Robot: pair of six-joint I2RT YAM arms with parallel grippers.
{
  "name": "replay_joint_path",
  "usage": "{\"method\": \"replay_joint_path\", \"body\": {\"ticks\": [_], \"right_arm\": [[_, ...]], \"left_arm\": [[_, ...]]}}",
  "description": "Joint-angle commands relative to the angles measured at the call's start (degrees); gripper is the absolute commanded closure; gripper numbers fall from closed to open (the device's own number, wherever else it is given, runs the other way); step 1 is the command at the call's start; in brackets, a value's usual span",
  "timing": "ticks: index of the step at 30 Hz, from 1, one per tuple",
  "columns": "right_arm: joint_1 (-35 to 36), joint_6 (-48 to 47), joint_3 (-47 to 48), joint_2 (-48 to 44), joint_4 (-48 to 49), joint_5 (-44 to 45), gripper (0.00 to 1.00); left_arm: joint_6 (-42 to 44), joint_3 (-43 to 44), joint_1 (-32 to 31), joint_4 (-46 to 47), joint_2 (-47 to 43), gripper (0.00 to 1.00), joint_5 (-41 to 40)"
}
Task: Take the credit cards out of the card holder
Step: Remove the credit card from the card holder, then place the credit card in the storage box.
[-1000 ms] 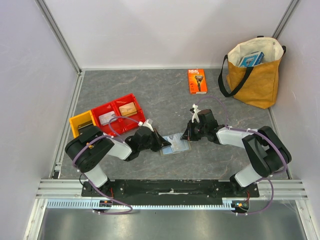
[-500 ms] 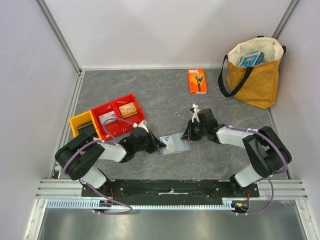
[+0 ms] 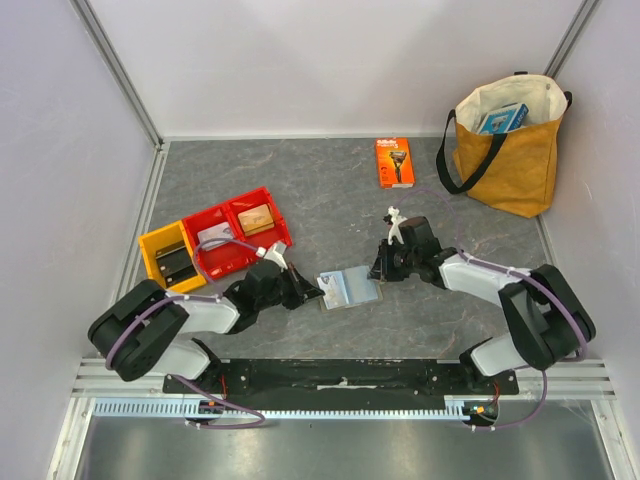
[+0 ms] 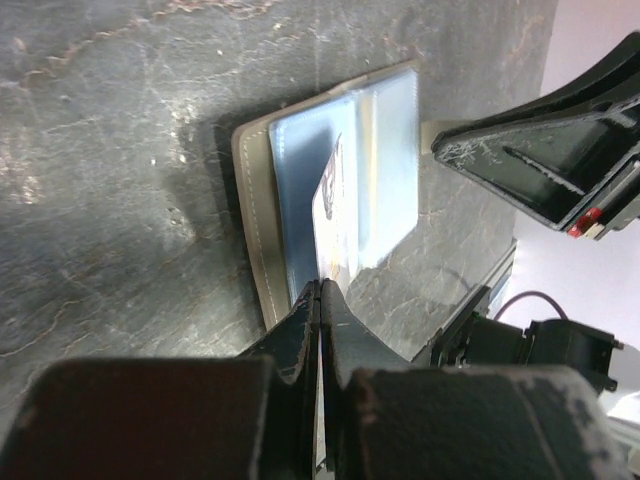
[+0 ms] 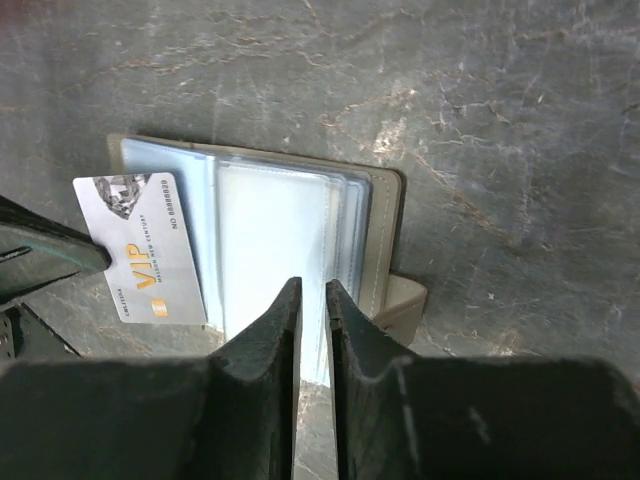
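Note:
The grey card holder (image 3: 355, 288) lies open on the table, its light blue sleeves up; it also shows in the left wrist view (image 4: 290, 190) and the right wrist view (image 5: 280, 230). My left gripper (image 3: 312, 293) (image 4: 320, 286) is shut on the edge of a silver-grey credit card marked VIP (image 5: 145, 252) (image 4: 335, 210), which sticks out past the holder's left edge. My right gripper (image 3: 379, 272) (image 5: 311, 292) is slightly open, its tips down on the holder's right half beside the closing tab (image 5: 405, 300). A tan card (image 3: 255, 216) and a blackish card (image 3: 175, 263) lie in the bins.
Two red bins (image 3: 268, 196) and a yellow bin (image 3: 152, 242) stand left of the holder. An orange razor package (image 3: 394, 162) lies at the back. A tan tote bag (image 3: 505, 150) stands at the back right. White walls close in the table.
My left gripper has drawn back to the left with the silver-grey card, sliding it out of the holder's sleeve. The right gripper has stayed on the holder.

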Motion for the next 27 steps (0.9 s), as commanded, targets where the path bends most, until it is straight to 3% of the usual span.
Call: {"method": "replay_joint_path", "body": {"ticks": [1,5,13,20,27], "right_arm": [[-0.3,-3.5,0.5,-6.1,-1.1,-1.8,0.73],[-0.3,-4.2,-0.1,-9.1,3.2,-6.7,0.52],[0.2,-3.8,-1.4,-7.6,11.0,-19.7,0.26],[0.4,-1.8,-3.3,-3.7,19.8,-25.7,0.23],[0.4,2.2,-4.7,-1.7,28.0,-31.7,0.36]], "left_arm": [[5.1,-1.9,0.4,4.9,-3.0,0.98,2.1],[6.4,-3.2,1.0,9.1,-4.7,0.98,3.6],[9.6,-3.4,1.6,14.7,-7.5,0.98,8.7],[10.0,-3.4,1.6,17.4,-7.7,0.98,11.5],[10.0,-2.9,1.6,19.6,-8.8,0.98,14.3]]}}
